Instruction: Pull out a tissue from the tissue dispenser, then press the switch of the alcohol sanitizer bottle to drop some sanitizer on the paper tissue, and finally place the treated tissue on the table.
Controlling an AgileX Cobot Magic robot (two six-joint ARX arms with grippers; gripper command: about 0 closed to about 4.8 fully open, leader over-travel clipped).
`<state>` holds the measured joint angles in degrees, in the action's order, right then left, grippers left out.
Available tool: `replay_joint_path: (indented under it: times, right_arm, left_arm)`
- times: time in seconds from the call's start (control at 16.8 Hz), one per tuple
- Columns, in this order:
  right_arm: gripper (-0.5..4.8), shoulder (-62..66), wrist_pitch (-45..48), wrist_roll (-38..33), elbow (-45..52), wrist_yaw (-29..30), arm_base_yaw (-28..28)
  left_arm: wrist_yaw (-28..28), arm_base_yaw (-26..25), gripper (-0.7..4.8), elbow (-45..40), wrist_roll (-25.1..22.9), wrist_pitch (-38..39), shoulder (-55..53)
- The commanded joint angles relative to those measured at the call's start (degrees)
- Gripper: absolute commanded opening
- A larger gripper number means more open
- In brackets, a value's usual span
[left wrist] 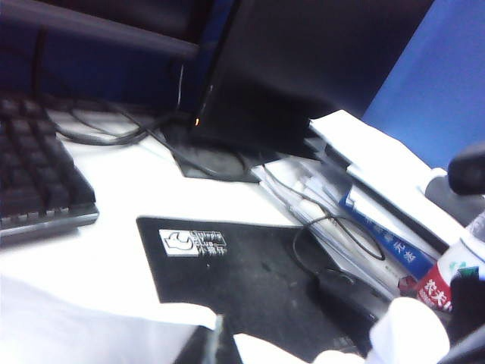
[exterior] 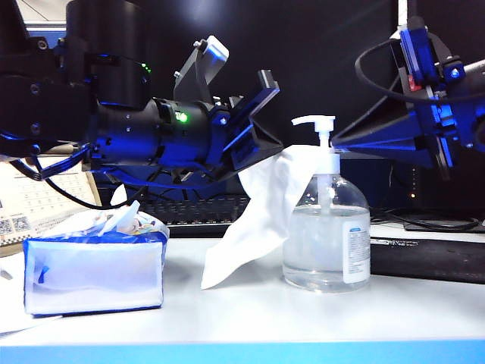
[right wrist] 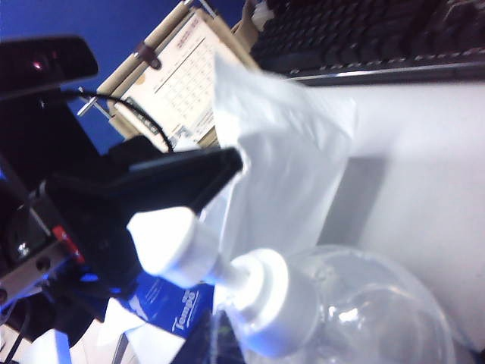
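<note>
Tissue (exterior: 254, 216) out of tissue dispenser (exterior: 95, 269), pinched in my left end effector (exterior: 267, 144) beside alcohol sanitizer bottle (exterior: 327, 235). Right end effector (exterior: 345, 140) behind switch (exterior: 317, 121), closed. Pressing, placing on counter (exterior: 250, 318) remain.

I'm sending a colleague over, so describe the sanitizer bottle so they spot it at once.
On the white table, look right of the blue tissue dispenser, past the tissue hanging from the left gripper. The alcohol sanitizer bottle is clear and rounded, alone in having a white pump.

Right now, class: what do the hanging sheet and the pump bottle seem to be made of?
The tissue, held by the left pincer: thin soft white paper, matte, draping in folds. The alcohol sanitizer bottle: clear glossy plastic, probably; liquid shows through. Its switch: opaque white plastic.
</note>
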<state>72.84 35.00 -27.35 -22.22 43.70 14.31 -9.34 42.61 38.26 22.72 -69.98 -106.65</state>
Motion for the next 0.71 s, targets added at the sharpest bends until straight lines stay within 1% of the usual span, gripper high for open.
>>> replay_joint_path:
  times: [0.06, 0.18, 0.36, 0.65, 0.71]
  right_arm:
    - [-0.01, -0.3, 4.0, -0.5, -0.2, 0.4, 0.1]
    - [-0.01, -0.3, 5.6, -1.9, -0.2, 1.0, 0.1]
    - [-0.01, -0.3, 9.8, -4.2, -0.3, 1.4, 0.1]
    - [-0.01, -0.2, 7.3, -4.0, -3.5, 1.4, 0.1]
    - [-0.01, -0.2, 5.9, -3.8, -3.6, 1.4, 0.1]
  left_arm:
    - [0.2, 0.0, -0.06, 0.3, -0.3, -0.3, -0.1]
    - [0.1, 0.0, -0.06, 0.6, -0.2, -0.3, -0.1]
    - [-0.1, 0.0, -0.06, 2.1, -0.3, 2.8, -0.1]
    - [-1.5, -0.4, -0.06, 2.2, -0.9, 2.4, 0.0]
    - [-3.0, -0.9, -0.06, 2.2, -0.2, 1.9, 0.0]
